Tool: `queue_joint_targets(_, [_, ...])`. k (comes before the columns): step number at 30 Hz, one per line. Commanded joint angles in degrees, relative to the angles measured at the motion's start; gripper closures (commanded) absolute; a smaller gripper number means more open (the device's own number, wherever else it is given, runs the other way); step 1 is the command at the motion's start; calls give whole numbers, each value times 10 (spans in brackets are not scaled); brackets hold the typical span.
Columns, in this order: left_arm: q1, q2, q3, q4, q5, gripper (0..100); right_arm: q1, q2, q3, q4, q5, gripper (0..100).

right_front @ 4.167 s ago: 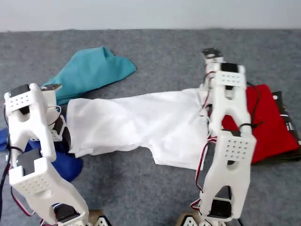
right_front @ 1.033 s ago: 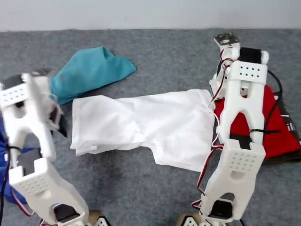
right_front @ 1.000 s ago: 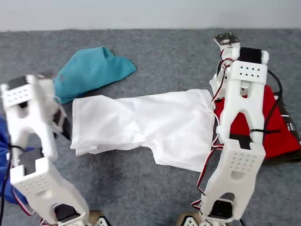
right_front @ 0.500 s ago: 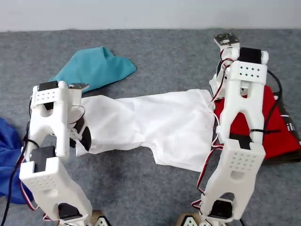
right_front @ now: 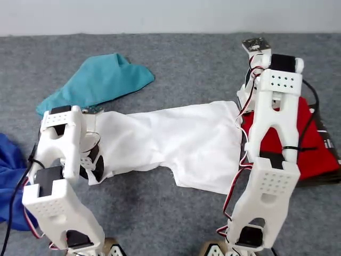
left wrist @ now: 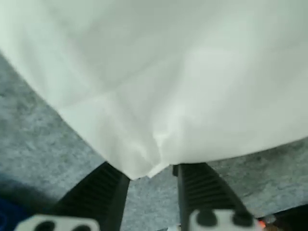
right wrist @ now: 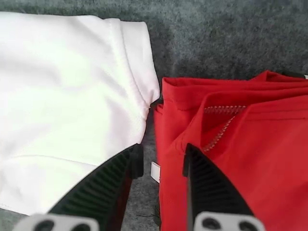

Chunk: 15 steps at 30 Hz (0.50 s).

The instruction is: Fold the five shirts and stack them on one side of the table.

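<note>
A white shirt [right_front: 176, 138] lies spread across the middle of the table. My left arm [right_front: 61, 144] stands over its left end. My left gripper [left wrist: 150, 168] is open, its black fingers [left wrist: 108, 190] on either side of a folded corner of the white shirt [left wrist: 183, 86]. My right arm [right_front: 274, 106] stands at the shirt's right end. There my right gripper [right wrist: 161, 151] is open above the gap between the white sleeve [right wrist: 137, 62] and a folded red shirt [right wrist: 240, 144]. Nothing is held.
A teal shirt [right_front: 98, 82] lies crumpled at the back left. A blue shirt [right_front: 10, 176] is bunched at the left edge. The red shirt [right_front: 314, 144] rests on a dark garment [right_front: 322, 178] at the right edge. Bare grey table [right_front: 186, 69] lies behind the white shirt.
My left arm has moved slightly right and lower at the white shirt's left end. The right arm has risen and opened its gripper.
</note>
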Motion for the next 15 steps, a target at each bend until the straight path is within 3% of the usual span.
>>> queue_joint_targets(1, [-3, -25, 1, -7, 2, 935, 3, -41, -20, 13, 4, 847])
queue_joint_targets(5, [-3, -25, 0, -7, 2, 985, 3, -44, -20, 14, 4, 847])
queue_joint_targets(15, [-4, -25, 0, -8, 2, 986, 3, -45, -21, 15, 4, 847])
